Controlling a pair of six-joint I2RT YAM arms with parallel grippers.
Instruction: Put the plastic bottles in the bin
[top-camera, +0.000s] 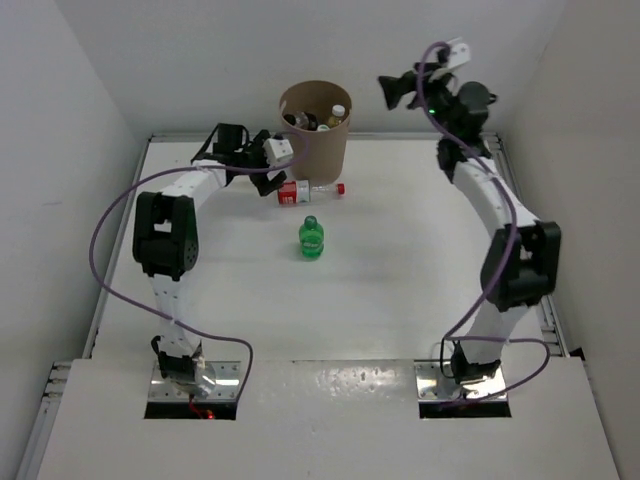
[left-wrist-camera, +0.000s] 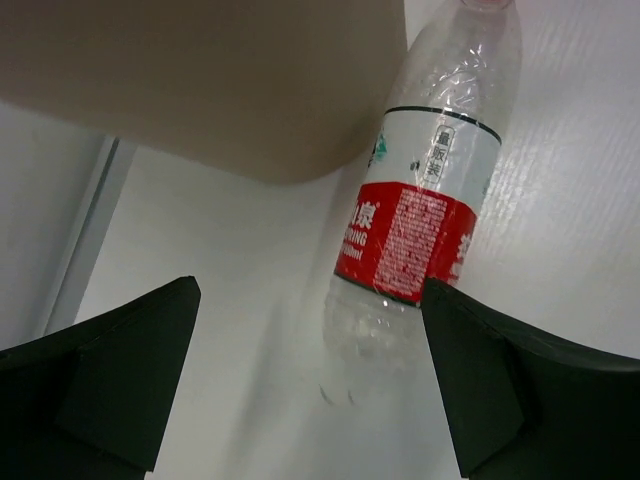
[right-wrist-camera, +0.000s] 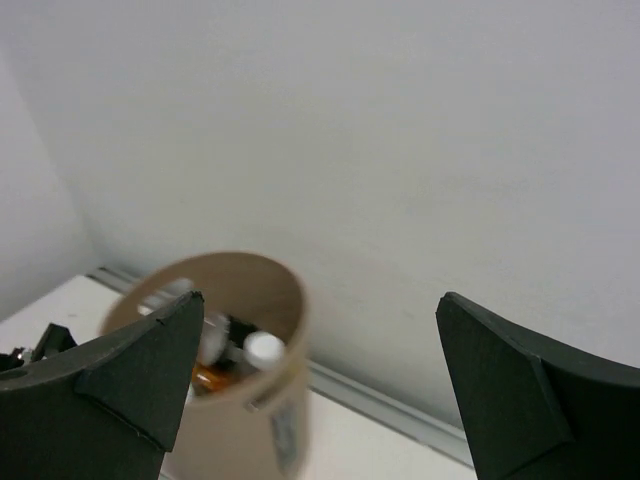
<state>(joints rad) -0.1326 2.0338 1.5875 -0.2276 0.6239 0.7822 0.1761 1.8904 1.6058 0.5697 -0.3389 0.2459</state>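
The tan bin stands at the back of the table with several bottles inside. A clear bottle with red label and cap lies on its side just in front of the bin. A green bottle stands upright further forward. My left gripper is open, low by the red-labelled bottle's base. In the left wrist view the bottle lies ahead of the open gripper, close to the right finger, beside the bin. My right gripper is open, empty, raised right of the bin.
The right wrist view looks down into the bin from the open right gripper; a white-capped bottle and an orange one lie inside. White walls enclose the table on three sides close behind the bin.
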